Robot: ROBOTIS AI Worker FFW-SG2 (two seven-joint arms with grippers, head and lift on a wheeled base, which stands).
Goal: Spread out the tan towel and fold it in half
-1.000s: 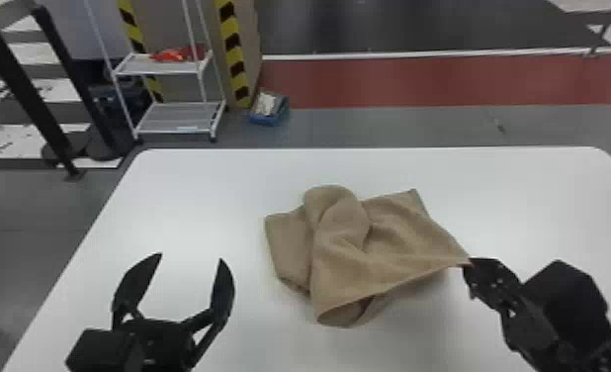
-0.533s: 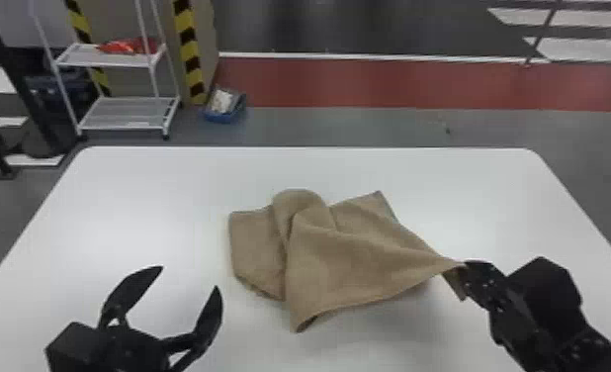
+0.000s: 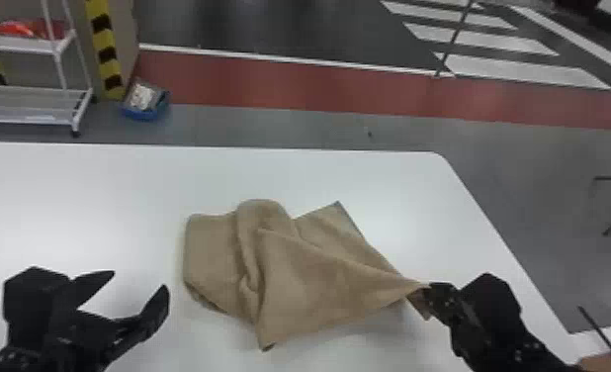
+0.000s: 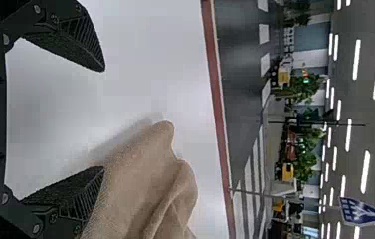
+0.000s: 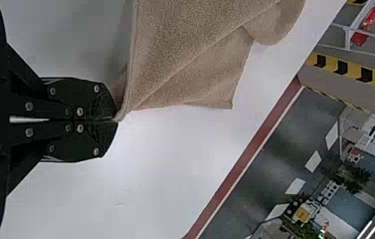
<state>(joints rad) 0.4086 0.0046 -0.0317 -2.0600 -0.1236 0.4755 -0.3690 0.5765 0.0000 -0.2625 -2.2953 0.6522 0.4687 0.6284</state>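
In the head view, the tan towel (image 3: 314,282) lay rumpled on the white table (image 3: 97,198), between the two grippers, folds bunched toward its left part. The right gripper (image 3: 429,293) had its fingers closed on one corner, drawing the cloth to a point there. The left gripper (image 3: 140,280) was near the towel's left side, its fingers spread wide. Beyond the table, a blue bin (image 3: 143,113) sat on the floor near a white rack (image 3: 32,106).

In the left wrist view, the left gripper (image 4: 104,119) had its fingers well apart (I couldn't tell whether one touched the towel).

In the right wrist view, the right gripper (image 5: 116,120) pinched the corner between its fingertips.
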